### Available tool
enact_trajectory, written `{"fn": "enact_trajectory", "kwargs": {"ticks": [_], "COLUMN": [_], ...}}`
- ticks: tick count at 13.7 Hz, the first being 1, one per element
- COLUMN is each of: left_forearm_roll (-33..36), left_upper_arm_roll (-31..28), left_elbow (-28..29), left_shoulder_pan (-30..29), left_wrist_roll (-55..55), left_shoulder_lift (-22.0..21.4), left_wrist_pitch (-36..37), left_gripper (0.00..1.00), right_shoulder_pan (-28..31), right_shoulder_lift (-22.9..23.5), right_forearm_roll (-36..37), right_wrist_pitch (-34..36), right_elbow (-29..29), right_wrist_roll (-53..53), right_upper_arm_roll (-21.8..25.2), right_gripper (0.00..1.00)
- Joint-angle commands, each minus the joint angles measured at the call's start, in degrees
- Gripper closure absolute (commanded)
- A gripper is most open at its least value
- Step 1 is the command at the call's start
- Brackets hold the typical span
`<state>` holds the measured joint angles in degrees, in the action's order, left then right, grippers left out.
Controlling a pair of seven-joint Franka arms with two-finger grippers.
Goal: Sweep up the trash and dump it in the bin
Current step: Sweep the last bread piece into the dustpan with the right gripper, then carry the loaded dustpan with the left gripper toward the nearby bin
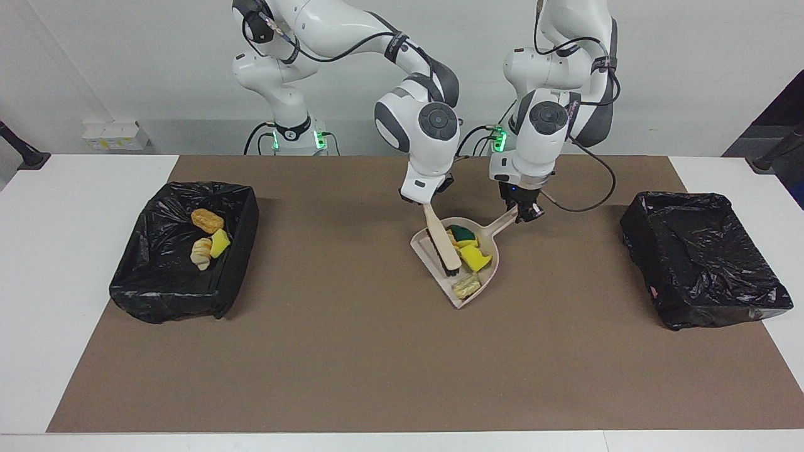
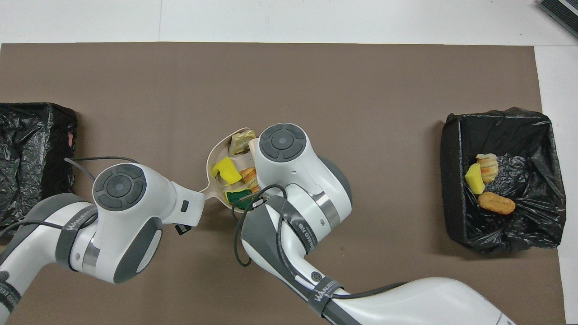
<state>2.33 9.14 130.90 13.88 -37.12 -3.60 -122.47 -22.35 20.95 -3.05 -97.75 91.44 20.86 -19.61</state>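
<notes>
The dustpan (image 1: 485, 271) sits mid-mat, its mouth pointing away from the robots, handle toward them. The left gripper (image 1: 526, 212) is pinching the handle's end, fingers closed on it. In the overhead view that wrist covers the grip completely, so only the facing view shows it.

The right gripper (image 1: 427, 199) hangs over the pan's edge, clamped tight on the brush (image 1: 443, 242) handle. The brush slants down into the pan, bristle end resting inside along the side toward the right arm's end of the table.

Trash in the pan: four pieces, all bunched up beside the brush. The green-topped sponge (image 1: 464, 232) is closest to the handle, a yellow sponge (image 1: 475, 257) is next to it toward the mouth, and a pale tan chunk (image 1: 467, 286) lies right at the mouth. A striped bread bit (image 2: 248, 175) is wedged between the brush and the sponges, easier to spot from overhead.

The other three scraps are already in the bin (image 1: 164, 300) at the right arm's end: a brown chunk (image 1: 206, 220), a yellow wedge (image 1: 220, 243) and a pale roll (image 1: 201, 252), touching each other. The second bin (image 1: 703, 263), at the left arm's end, shows only its black liner.
</notes>
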Motion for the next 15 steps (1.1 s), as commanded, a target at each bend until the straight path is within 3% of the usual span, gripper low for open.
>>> {"fn": "enact_trajectory", "kwargs": {"ticks": [1,5,8,11,15], "left_forearm_roll": [-0.8,-3.4,-4.8,-6.1,-7.2], "left_upper_arm_roll": [-0.5,-0.4,-0.6,-0.8,-1.4], "left_elbow": [0.0,-1.4,-2.4,-2.2,-2.2], "left_shoulder_pan": [-0.6,-5.4,-8.0,-9.2,-12.5], "left_wrist_roll": [1.0,0.3,-1.3,-2.6,-6.0], "left_shoulder_lift": [-0.4,-1.7,-3.0,-3.9,-4.5], "left_wrist_pitch": [-1.8,-1.6,-1.4,-0.8,-0.5], "left_gripper": [1.0,1.0,1.0,1.0,1.0], "right_shoulder_pan": [2.5,4.3,3.5,0.6,-8.6], "right_shoulder_lift": [-4.2,-9.7,-14.2,-22.3,-24.2], "right_forearm_roll": [-1.5,-1.7,-4.7,-11.2,-11.6], "right_wrist_pitch": [4.0,4.5,1.4,-11.8,-20.7], "right_elbow": [1.2,6.0,13.6,28.1,34.8], "right_wrist_roll": [0.2,2.1,7.7,13.4,25.8], "right_upper_arm_roll": [-0.5,-0.5,-0.5,-0.5,-0.4], "right_gripper": [1.0,1.0,1.0,1.0,1.0]}}
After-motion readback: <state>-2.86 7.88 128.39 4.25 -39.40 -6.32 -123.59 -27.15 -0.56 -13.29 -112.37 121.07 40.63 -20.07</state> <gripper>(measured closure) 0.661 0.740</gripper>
